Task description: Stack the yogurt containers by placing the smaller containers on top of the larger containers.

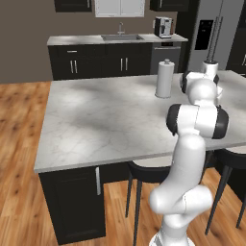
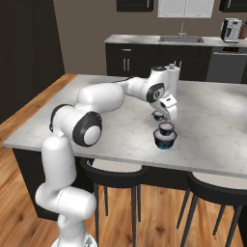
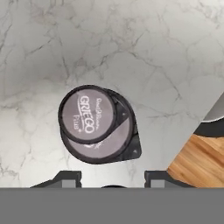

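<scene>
Two tubs sit stacked under my hand: the mid tub [image 3: 87, 114], pale lid up, rests on the wide tub [image 3: 114, 144], set off toward one side so that a crescent of the lower lid shows. In the right base view my arm rises at the left, bends at the elbow over the counter [image 2: 212, 120] and reaches rightward and down, wrist tilted, with my gripper [image 2: 169, 117] hanging just above the stack [image 2: 164, 136]. The tiny tub [image 2: 157, 116] stands just beyond it, partly hidden by my hand. In the hand view my fingertips [image 3: 65, 177] stand apart at the bottom with the tiny tub's dark rim showing between them, but my gripper [image 3: 113, 178] is open and holds nothing.

The stack lies near the counter's front edge. To the right in the hand view that edge cuts across, with wood floor [image 3: 197, 164] and a stool [image 3: 214, 118] past it. Left of and beyond the stack, bare marble gives free room. In the left base view the roll [image 1: 164, 79] stands upright on the counter, well apart from the tubs
</scene>
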You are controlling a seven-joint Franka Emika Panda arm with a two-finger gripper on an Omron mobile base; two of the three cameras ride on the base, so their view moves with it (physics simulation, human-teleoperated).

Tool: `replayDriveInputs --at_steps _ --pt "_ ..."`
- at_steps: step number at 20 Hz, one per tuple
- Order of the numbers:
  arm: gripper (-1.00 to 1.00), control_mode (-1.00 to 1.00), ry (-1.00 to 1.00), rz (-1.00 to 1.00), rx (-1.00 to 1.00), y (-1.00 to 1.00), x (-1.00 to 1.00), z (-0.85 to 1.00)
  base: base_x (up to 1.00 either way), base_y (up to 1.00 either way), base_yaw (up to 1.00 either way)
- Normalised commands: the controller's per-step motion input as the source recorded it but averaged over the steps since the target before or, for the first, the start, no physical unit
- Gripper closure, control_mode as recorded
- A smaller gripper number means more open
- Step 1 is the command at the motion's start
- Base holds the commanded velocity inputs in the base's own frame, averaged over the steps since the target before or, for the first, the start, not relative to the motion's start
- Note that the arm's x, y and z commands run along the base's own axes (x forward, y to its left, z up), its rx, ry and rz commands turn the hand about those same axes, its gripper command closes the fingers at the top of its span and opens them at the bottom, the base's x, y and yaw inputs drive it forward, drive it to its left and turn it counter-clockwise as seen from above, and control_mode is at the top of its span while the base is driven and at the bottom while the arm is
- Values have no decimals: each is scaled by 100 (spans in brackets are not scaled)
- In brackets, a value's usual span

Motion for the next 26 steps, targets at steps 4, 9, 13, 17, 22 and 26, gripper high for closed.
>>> replayDriveInputs --at_steps 4,9,13,17,22,26 --pt "100 -100 0 0 0 0 19 -21 0 0 0" --pt "100 -100 0 0 0 -1 19 -20 0 0 0" --pt "100 -100 0 0 1 -9 13 -17 0 0 0" --pt "100 -100 0 0 2 -14 11 -12 0 0 0" --pt "100 -100 0 0 2 -15 4 -6 0 0 0" --pt "100 -100 0 0 2 -12 0 -6 0 0 0"
